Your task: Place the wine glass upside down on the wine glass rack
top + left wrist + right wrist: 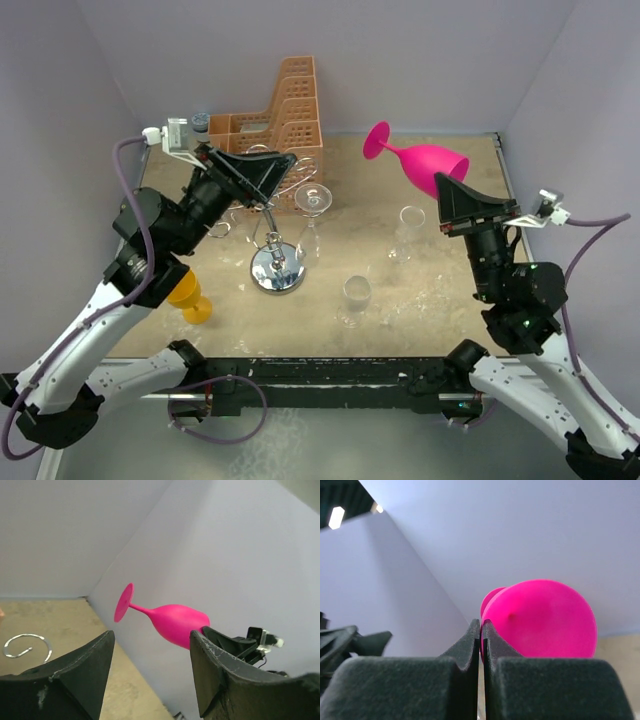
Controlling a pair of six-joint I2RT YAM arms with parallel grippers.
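The pink wine glass (428,160) is held in the air on its side, foot toward the left and a little to the back. My right gripper (445,186) is shut on its rim. In the right wrist view the closed fingers (481,626) pinch the rim, with the pink bowl (540,617) just right of them. The wine glass rack (277,270), silver wire on a round chrome base, stands at centre left. My left gripper (266,190) is open and empty above the rack. The left wrist view shows its spread jaws (150,655) and the pink glass (177,622) beyond.
An orange perforated basket (282,110) stands at the back. A clear glass (312,205) is upside down beside the rack. Two clear glasses (410,230) (355,298) stand on the table to the right. A yellow glass (190,295) sits by the left arm.
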